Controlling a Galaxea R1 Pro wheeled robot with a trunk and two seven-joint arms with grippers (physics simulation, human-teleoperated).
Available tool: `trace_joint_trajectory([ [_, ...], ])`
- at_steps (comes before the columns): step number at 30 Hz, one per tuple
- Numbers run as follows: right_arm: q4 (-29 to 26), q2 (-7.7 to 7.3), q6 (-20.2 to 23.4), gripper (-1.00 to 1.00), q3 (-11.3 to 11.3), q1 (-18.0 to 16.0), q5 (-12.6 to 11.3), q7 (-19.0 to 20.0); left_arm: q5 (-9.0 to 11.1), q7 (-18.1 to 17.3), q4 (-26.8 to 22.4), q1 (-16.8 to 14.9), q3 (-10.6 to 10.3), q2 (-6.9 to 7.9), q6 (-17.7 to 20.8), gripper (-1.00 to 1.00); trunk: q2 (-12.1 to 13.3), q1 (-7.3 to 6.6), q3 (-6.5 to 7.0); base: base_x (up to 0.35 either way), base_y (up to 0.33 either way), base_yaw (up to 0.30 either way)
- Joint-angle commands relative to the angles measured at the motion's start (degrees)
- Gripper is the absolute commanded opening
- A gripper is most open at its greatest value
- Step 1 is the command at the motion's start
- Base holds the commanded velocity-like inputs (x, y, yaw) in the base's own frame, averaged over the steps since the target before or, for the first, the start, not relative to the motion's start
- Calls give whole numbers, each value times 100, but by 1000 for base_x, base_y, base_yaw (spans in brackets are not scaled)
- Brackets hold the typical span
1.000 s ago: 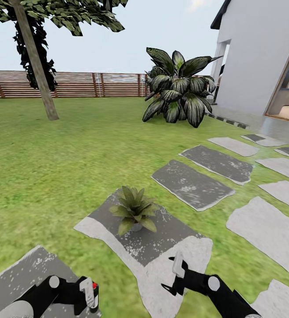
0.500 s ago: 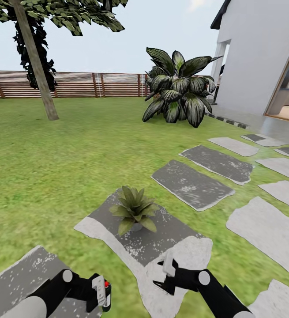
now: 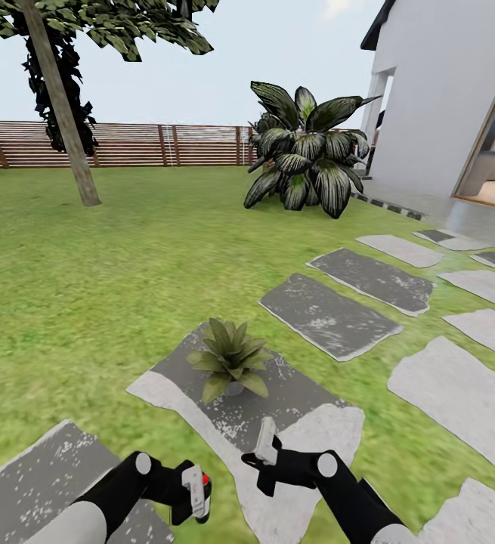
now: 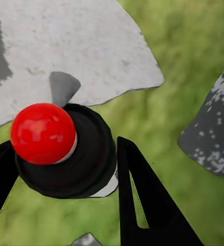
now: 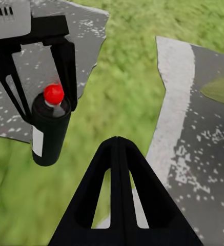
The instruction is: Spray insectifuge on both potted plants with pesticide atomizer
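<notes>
One potted plant, a low rosette of pointed green leaves in a small grey pot, stands on a grey stepping stone just ahead of me. My left gripper is shut on the pesticide atomizer, a dark cylinder with a white label and a red top. The left wrist view looks down on the atomizer between the two black fingers. My right gripper hovers over the stone's near end, shut and empty. From the right wrist view the atomizer hangs upright in the left gripper over grass.
A big broad-leaved bush grows at the back by the white house. More stepping stones run off to the right. A tree trunk and a brown slatted fence border the lawn.
The left gripper has carried the atomizer rightward toward the middle. The right gripper has moved left and slightly forward over the stone. The plant has not moved.
</notes>
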Motion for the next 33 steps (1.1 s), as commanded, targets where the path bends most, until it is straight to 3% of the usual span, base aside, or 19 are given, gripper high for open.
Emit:
trace_joint_trajectory([
  [1, -5, 19, -32, -100, -7, -7, 56, 1, -47, 2, -11, -1, -13, -26, -48, -100, -2, -1, -5, 0, 0, 0],
  [11, -5, 54, -37, -100, -2, -15, 57, 4, -9, 5, -206, -43, -6, -238, -56, -100, -2, -1, -5, 0, 0, 0],
  [30, 28, 44, -46, -100, 1, -16, 73, 2, 14, -75, -161, -290, -4, -237, -150, -100, -2, -1, -5, 0, 0, 0],
  [33, 26, 43, -48, -100, 1, -18, 73, 2, 13, -237, -157, -291, -6, -245, -161, -100, -2, -1, -5, 0, 0, 0],
])
